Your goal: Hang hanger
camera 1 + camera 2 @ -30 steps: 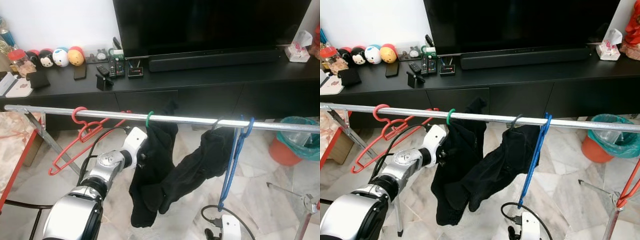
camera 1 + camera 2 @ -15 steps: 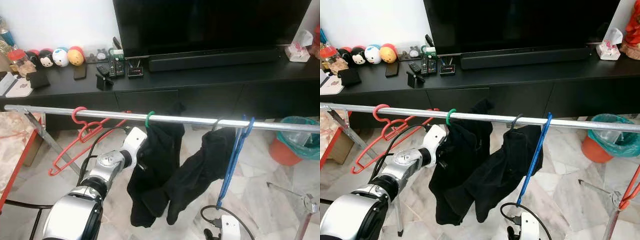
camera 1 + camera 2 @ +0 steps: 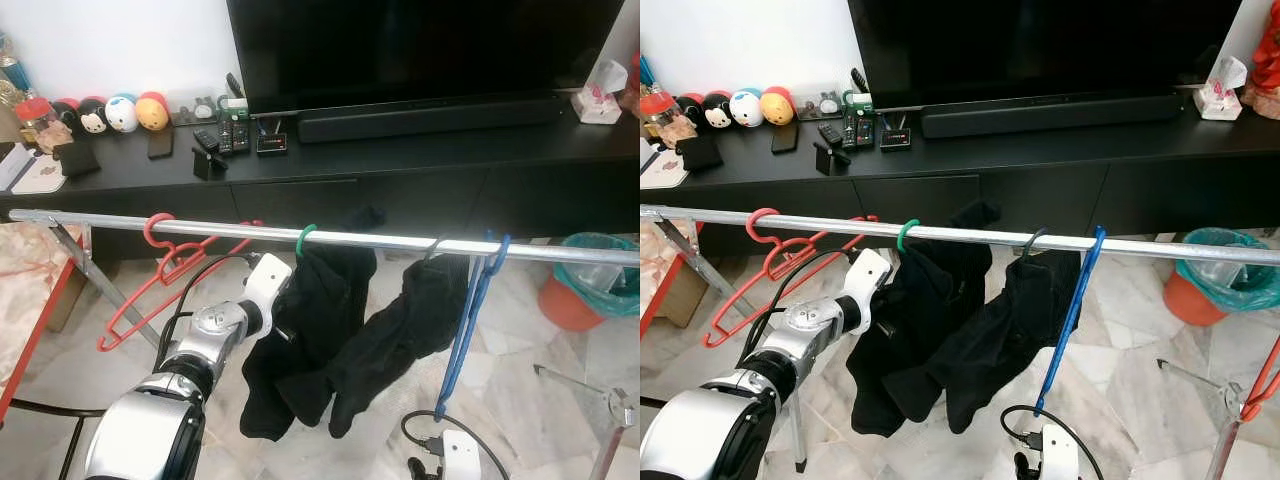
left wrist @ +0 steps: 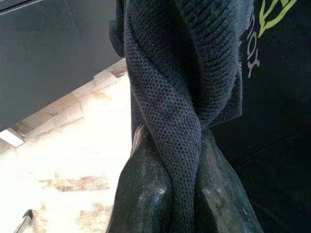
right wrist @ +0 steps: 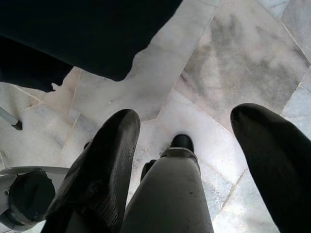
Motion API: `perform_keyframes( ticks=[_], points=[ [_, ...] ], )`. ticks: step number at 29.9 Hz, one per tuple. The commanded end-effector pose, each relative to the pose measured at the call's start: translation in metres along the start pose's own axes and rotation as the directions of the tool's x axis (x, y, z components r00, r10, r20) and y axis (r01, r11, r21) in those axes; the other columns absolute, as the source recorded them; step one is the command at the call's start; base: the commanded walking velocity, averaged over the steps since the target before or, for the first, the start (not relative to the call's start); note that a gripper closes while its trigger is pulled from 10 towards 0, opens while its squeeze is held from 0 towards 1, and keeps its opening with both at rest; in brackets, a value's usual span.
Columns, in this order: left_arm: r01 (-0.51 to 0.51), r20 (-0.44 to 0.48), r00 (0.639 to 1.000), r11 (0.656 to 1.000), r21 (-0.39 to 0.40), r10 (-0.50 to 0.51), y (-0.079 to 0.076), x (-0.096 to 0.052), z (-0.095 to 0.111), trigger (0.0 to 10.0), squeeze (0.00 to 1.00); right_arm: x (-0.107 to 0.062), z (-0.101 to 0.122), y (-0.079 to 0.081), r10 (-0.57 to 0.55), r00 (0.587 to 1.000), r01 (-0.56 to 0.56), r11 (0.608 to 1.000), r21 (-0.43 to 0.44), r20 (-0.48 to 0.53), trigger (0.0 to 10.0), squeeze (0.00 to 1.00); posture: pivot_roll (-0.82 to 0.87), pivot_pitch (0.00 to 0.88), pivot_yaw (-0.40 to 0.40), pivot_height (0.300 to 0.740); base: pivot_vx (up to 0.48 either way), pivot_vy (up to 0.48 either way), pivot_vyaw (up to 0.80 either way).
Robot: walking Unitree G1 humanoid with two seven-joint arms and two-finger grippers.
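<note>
Green hanger (image 3: 304,237), hooked on rail (image 3: 560,250); black garment (image 3: 320,330) pinched in left hand (image 4: 182,194), apparently to steady it; right hand (image 5: 187,145) released, idle near floor.

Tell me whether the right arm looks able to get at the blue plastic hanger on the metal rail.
Probably yes: the right end effector hangs open and empty low by the floor, almost beneath the blue plastic hanger, with nothing between them.

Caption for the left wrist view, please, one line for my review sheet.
Left gripper shut on a twisted fold of dark knit garment, pale marble floor beyond.
</note>
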State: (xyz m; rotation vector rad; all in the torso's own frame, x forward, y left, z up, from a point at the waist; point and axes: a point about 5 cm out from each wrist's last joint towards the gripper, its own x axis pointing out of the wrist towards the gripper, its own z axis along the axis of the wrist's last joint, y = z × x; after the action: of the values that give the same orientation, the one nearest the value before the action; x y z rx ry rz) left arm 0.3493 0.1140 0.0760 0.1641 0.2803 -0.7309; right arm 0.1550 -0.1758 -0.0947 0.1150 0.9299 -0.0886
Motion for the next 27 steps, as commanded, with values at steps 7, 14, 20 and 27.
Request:
perform_keyframes(
  ticks=[7, 14, 20, 27],
  points=[
    [-0.127, 0.076, 0.989, 0.99, -0.056, 0.131, 0.012, -0.01, -0.004, 0.0, 0.0, 0.0, -0.001, 0.002, 0.002, 1.0, -0.002, 1.0, 0.001, -0.006, 10.0, 0.0, -0.18, 0.037, 0.069, 0.74, 0.0, 0.0, 0.0],
    [-0.177, 0.176, 0.968, 0.984, -0.036, 0.181, 0.016, -0.02, -0.002, 10.0, 0.0, 0.0, 0.0, 0.002, 0.001, 1.0, -0.001, 1.0, -0.007, -0.002, 10.0, 0.0, -0.16, 0.038, 0.06, 0.74, 0.0, 0.0, 0.0],
    [-0.249, 0.29, 0.926, 0.968, -0.011, 0.241, 0.017, -0.031, 0.002, 10.0, 0.0, 0.0, 0.001, 0.002, 0.002, 1.0, -0.002, 1.0, -0.014, 0.003, 10.0, 0.0, -0.15, 0.028, 0.053, 0.74, 0.0, 0.0, 0.0],
    [-0.311, 0.362, 0.888, 0.95, 0.023, 0.282, 0.009, -0.05, -0.005, 10.0, 0.0, 0.001, 0.002, 0.003, 0.004, 1.0, -0.004, 1.0, -0.019, 0.007, 10.0, 0.0, -0.13, 0.009, 0.051, 0.74, 0.0, 0.0, 0.0]
  ],
)
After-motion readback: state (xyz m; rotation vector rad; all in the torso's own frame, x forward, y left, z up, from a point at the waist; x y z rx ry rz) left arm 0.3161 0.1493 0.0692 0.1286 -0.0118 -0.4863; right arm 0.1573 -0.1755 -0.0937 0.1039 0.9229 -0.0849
